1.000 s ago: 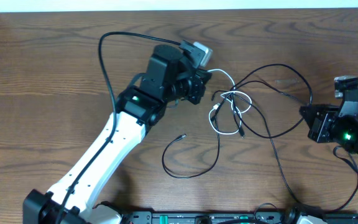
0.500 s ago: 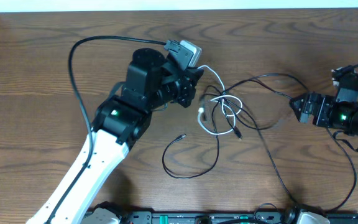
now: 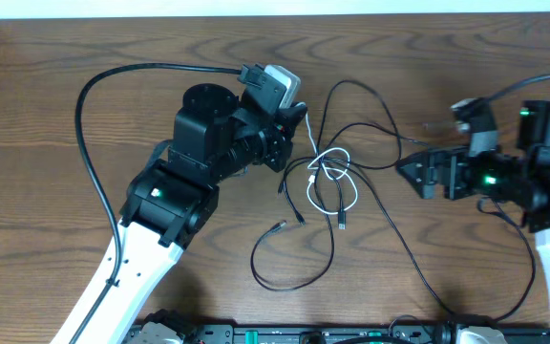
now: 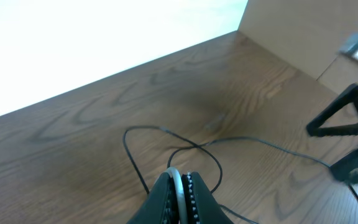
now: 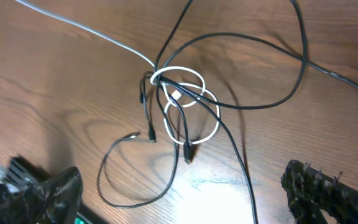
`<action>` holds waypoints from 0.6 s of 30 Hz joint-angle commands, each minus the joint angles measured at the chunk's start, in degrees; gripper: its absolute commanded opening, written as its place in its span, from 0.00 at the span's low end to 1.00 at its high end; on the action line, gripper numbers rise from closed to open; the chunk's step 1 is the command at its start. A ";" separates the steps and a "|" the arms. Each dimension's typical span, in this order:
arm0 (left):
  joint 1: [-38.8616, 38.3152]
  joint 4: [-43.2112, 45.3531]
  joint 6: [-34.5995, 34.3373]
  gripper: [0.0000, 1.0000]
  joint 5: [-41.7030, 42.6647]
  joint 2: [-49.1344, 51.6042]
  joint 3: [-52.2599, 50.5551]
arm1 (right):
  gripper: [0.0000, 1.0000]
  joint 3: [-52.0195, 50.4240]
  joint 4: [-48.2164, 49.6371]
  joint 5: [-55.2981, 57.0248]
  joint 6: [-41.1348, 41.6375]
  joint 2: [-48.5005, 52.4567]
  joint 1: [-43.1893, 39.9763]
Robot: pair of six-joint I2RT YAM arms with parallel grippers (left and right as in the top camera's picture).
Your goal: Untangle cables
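While the left hand [image 3: 297, 113] stays out of the knot, it pinches the white cable [image 5: 104, 40]; the right hand [image 3: 411, 174] is spread, empty.
White and black cables [image 3: 290, 287] knot mid-worktop [image 3: 65, 67] between both hands, loops running toward far and near edges; the right hand faces them.

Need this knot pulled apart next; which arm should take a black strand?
Right, I'd judge. The right claw is open and empty, and it points at the knot from the side. The left claw is shut on the white cable, so it is busy anchoring.
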 commanded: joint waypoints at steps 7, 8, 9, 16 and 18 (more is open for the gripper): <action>0.22 0.07 1.18 0.07 -0.59 -4.50 1.33 | 0.99 -0.50 6.88 12.35 5.77 7.48 9.60; 0.22 0.09 1.18 0.08 -0.59 -4.68 1.33 | 0.99 -0.63 7.63 12.33 5.97 8.70 10.10; 0.22 0.09 1.18 0.08 -0.61 -4.87 1.33 | 0.98 -0.74 8.24 12.35 6.21 9.92 10.56; 0.22 0.11 1.18 0.08 -1.05 -5.09 1.79 | 0.78 -1.01 11.10 12.00 6.32 19.21 13.68; 0.22 0.09 1.18 0.08 -2.08 -5.09 2.01 | 0.70 -1.03 11.54 11.67 6.29 21.14 14.88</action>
